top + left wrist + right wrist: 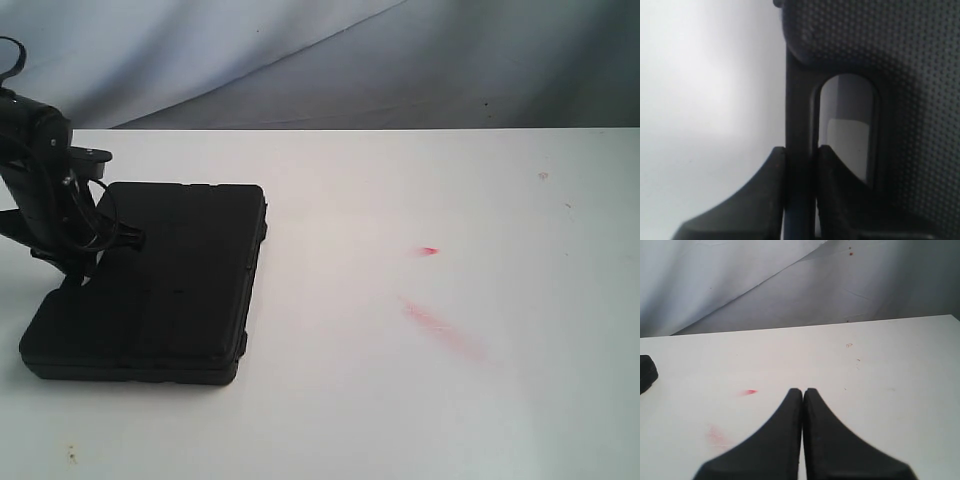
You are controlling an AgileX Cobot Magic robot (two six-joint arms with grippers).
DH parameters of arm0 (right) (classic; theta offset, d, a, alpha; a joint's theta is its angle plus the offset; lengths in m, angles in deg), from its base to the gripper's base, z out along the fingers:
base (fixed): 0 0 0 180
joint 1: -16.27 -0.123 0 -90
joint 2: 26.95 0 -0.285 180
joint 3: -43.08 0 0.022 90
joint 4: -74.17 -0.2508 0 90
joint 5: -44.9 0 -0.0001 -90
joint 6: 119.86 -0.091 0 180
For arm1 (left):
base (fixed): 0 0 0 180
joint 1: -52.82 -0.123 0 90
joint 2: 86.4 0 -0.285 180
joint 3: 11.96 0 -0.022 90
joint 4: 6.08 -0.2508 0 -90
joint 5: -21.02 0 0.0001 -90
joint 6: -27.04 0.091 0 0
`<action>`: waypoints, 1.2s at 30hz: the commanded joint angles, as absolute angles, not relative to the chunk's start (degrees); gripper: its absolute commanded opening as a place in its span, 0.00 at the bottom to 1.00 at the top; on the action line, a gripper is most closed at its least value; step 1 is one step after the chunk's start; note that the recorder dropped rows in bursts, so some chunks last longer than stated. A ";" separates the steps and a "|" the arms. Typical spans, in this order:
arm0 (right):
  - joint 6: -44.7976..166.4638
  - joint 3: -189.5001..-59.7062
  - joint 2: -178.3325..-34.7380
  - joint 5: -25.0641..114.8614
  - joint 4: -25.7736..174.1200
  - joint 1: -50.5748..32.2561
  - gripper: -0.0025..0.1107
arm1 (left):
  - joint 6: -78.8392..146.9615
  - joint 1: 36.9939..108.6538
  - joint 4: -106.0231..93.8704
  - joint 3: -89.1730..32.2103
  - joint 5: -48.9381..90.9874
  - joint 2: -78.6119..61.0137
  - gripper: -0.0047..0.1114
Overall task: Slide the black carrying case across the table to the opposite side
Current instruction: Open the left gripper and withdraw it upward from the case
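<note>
The black carrying case [170, 285] lies flat on the left part of the white table [420, 400]. My left gripper [78, 265] comes down at the case's left edge. In the left wrist view this left gripper [800, 156] is shut on the case's handle bar [799, 110], one finger on each side, with the dimpled case shell [910, 75] beside it. My right gripper [803, 392] is shut with nothing in it and hovers over bare table, far from the case; only a corner of the case [646, 372] shows in its view. The right gripper is out of the exterior view.
Two red smears [440, 328] [428, 250] mark the tabletop right of the case. A grey cloth backdrop [400, 60] hangs behind the table's far edge. Bare white tabletop stretches from the case to the right side.
</note>
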State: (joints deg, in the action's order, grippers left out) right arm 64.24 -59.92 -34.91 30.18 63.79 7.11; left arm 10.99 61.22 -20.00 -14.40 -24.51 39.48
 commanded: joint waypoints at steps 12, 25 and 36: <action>64.17 -59.71 -34.74 30.38 63.41 7.32 0.02 | 9.10 60.78 -23.12 -15.00 -25.92 39.40 0.04; 64.17 -59.71 -34.74 30.38 63.41 7.32 0.02 | 9.28 60.78 -23.12 -15.00 -25.92 39.40 0.04; 64.17 -59.71 -34.74 30.38 63.41 7.32 0.02 | 9.28 60.78 -22.88 -15.00 -26.05 39.40 0.14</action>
